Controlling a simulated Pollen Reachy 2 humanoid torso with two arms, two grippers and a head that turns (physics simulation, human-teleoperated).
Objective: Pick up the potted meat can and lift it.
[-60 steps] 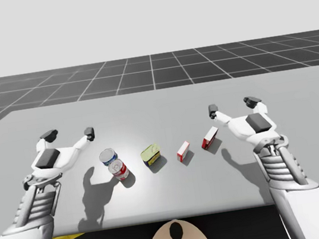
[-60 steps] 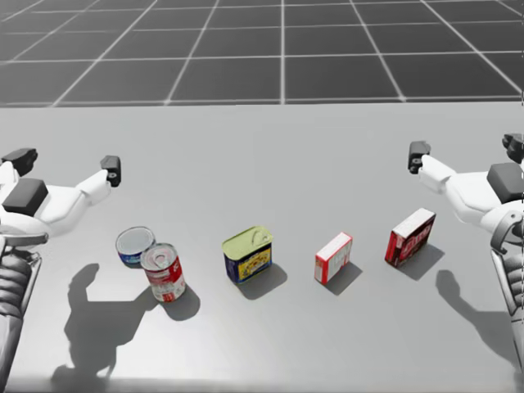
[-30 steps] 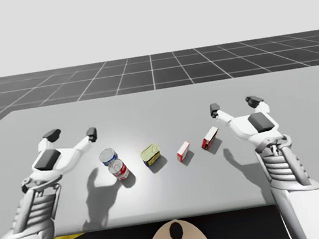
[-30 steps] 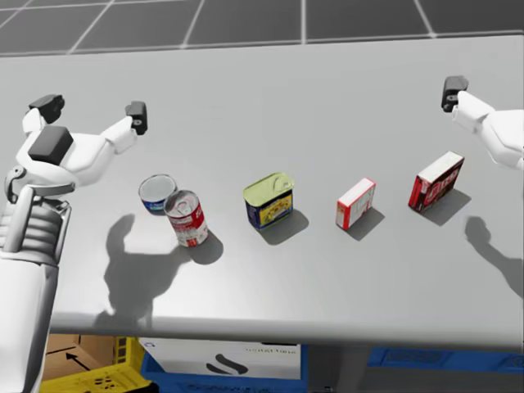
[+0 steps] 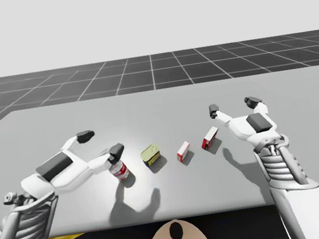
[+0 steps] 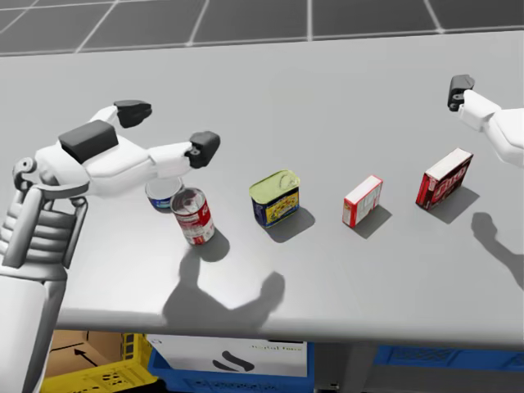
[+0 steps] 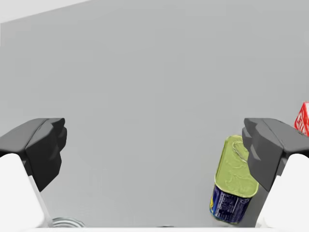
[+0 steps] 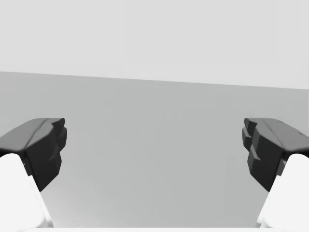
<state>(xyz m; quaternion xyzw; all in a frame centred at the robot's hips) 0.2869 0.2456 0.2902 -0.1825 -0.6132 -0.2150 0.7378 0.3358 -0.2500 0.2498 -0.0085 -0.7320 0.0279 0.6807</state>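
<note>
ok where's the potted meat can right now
In the head view the potted meat can stands lid up, between the red can on its left and the small red and white box on its right.

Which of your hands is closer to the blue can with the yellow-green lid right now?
Left. My left hand hovers open just beside the blue can, over the red round can; my right hand is open, out beyond the dark red box.

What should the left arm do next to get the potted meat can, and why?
Probably shift the left gripper sideways toward the potted meat can: its fingers are open, but the can stands beside one finger, not between them.
</note>
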